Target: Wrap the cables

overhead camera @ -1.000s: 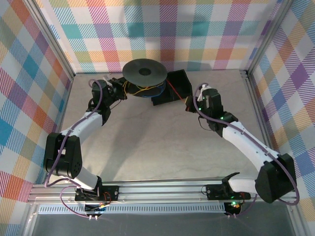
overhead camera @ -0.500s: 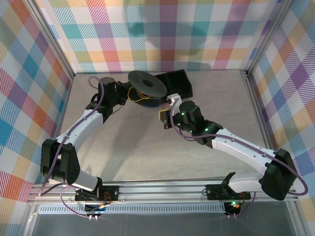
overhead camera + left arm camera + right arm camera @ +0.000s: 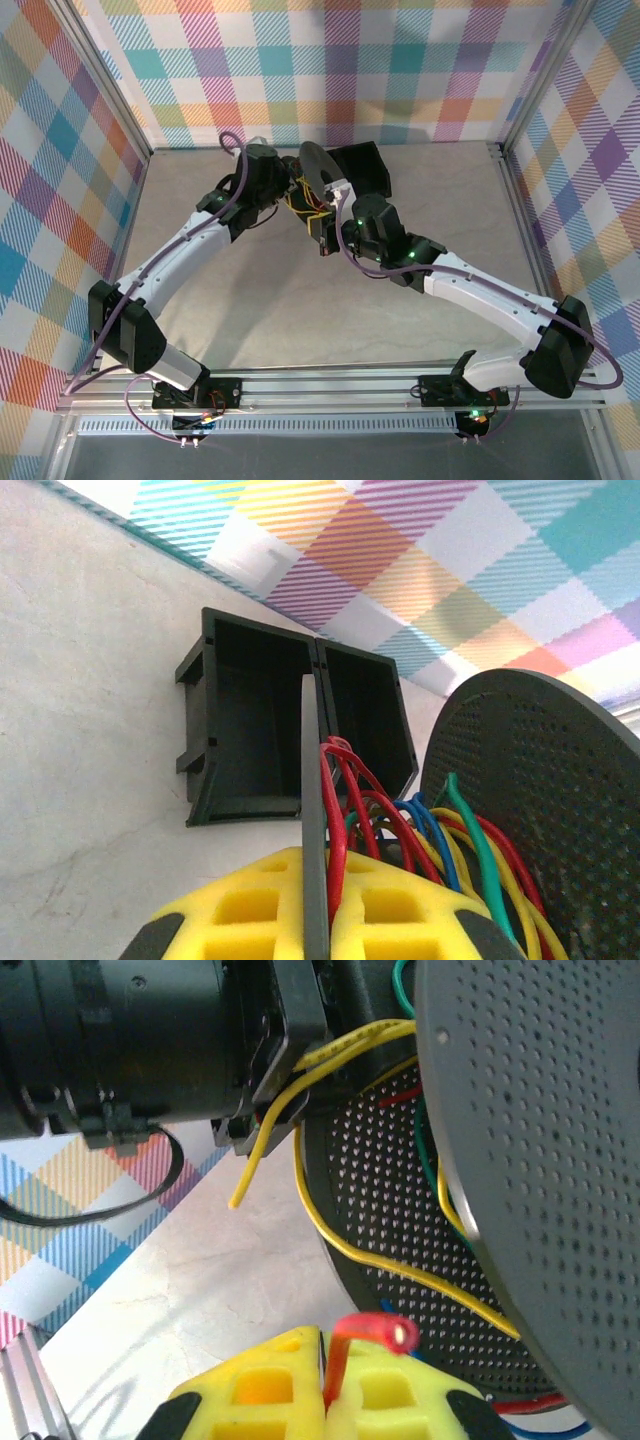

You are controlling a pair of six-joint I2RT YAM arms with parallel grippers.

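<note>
Both sets of fingers are pressed together, each on something. My left fingers (image 3: 240, 920) clamp a thin grey edge that runs up between them. It looks like the rim of the near flange of the black spool (image 3: 550, 810), seen edge-on. The cables (image 3: 336, 840) lie bunched just to the right of that edge, between the spool's two flanges: red, yellow, blue and green strands, looping loosely. One red strand runs right against my left fingers. Beyond them an open black box (image 3: 260, 730) sits on the desk (image 3: 90, 730), near the checked wall.

My right fingers (image 3: 390, 1395) pinch the bent end of a red cable (image 3: 372, 1332), which pokes up from between them. In front of them is the spool's perforated face, with a yellow strand (image 3: 330, 1250) curving across it. One loose yellow end hangs over the desk.

From above, the spool (image 3: 318, 168) is tipped steeply on edge at the far side of the desk (image 3: 300, 300). It is just beside the box (image 3: 362, 170), and the cables (image 3: 305, 208) trail down between my two wrists.
</note>
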